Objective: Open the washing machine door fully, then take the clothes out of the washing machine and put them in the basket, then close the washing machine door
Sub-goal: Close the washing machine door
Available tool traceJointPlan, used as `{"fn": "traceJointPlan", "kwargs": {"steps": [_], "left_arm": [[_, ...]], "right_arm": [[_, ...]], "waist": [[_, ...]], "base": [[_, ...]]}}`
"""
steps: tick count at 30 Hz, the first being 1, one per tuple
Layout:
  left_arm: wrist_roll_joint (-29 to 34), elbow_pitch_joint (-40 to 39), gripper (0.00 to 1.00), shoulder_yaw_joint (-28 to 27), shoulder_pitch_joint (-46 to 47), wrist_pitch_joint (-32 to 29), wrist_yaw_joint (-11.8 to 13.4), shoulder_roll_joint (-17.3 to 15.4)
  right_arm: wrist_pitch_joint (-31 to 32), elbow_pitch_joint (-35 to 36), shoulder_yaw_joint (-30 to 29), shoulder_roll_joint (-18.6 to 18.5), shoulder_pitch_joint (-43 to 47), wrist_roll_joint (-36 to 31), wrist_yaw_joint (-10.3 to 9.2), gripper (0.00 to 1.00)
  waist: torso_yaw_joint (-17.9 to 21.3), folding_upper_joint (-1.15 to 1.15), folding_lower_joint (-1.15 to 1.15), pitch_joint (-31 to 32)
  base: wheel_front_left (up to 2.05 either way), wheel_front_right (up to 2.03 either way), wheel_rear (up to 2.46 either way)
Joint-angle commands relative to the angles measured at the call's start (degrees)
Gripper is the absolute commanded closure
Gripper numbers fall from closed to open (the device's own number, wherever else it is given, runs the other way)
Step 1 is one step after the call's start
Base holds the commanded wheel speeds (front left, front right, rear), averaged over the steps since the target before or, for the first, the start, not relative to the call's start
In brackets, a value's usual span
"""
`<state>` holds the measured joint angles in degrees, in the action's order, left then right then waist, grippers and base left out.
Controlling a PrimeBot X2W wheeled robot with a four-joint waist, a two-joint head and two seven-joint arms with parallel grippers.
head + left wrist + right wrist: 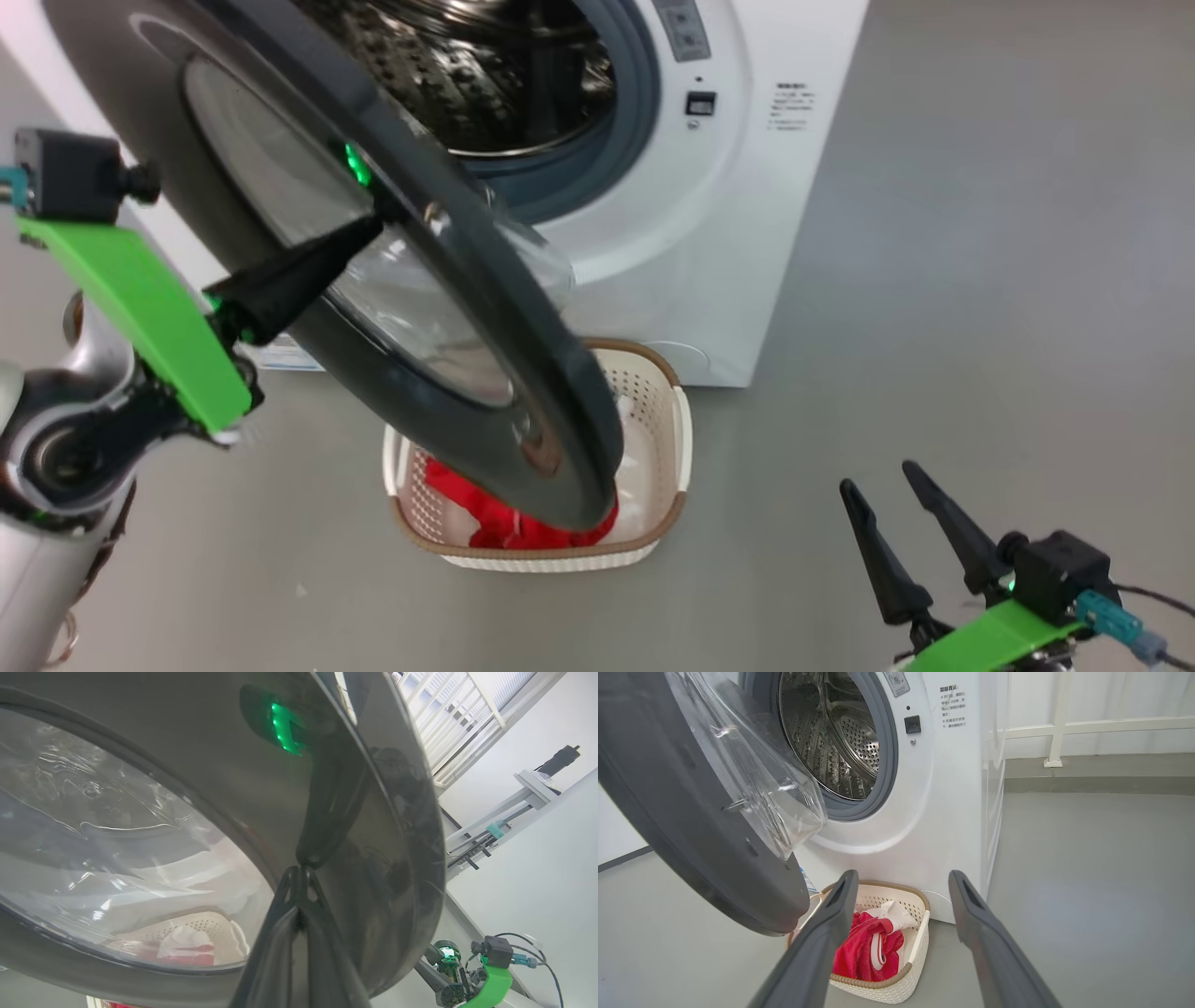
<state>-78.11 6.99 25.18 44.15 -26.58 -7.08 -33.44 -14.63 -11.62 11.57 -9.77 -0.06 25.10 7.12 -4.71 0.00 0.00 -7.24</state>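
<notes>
left gripper (372, 224): fingers pressed together, tips touching the outer face of the washing machine door (560, 411), which stood partly open | right gripper (878, 478): spread wide, well right of the basket (674, 411) | clothes (499, 525): lay in the basket, below the door, before the washing machine (738, 243)

Around me, a smooth grey floor (990, 280) meets a white wall (1111, 695) with a white rail (1101, 724) above a grey skirting (1097, 767).

Blk tapered fingers (878, 560), green brackets (140, 299), silver forearm (37, 579).
</notes>
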Motion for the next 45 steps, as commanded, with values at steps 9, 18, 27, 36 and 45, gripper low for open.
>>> {"fn": "traceJointPlan", "kwargs": {"steps": [9,18,27,36,45], "left_arm": [[1.2,4.2,1.00,0.1,9.8,7.0,-0.4,-1.0],[1.5,11.1,1.00,1.9,15.6,12.2,-0.4,-2.2],[0.9,17.6,1.00,1.9,19.0,19.3,-0.4,-2.8],[-0.1,20.5,1.00,4.1,19.5,22.3,-0.4,-3.1],[-2.2,19.0,1.00,6.8,16.0,24.6,-0.4,-3.0]], "right_arm": [[-0.4,1.9,0.7,1.0,-5.3,-0.3,0.36,0.00],[-0.4,2.0,0.7,2.6,-7.1,-0.1,0.36,0.00],[-0.4,1.9,0.6,3.7,-8.1,0.0,0.36,0.00],[-0.4,1.7,0.4,3.9,-7.6,0.0,0.36,0.00],[-0.4,1.6,0.3,3.1,-6.6,-0.3,0.36,0.00]], "waist": [[6.4,0.00,0.00,-5.6],[11.2,0.00,0.00,-8.7],[15.0,0.00,0.00,-9.7],[15.7,0.00,0.00,-8.7],[13.7,0.00,0.00,-6.4]], "base": [[0.00,0.00,0.00],[0.00,0.00,0.00],[0.00,0.00,0.00],[0.00,0.00,0.00],[0.00,0.00,0.00]]}}
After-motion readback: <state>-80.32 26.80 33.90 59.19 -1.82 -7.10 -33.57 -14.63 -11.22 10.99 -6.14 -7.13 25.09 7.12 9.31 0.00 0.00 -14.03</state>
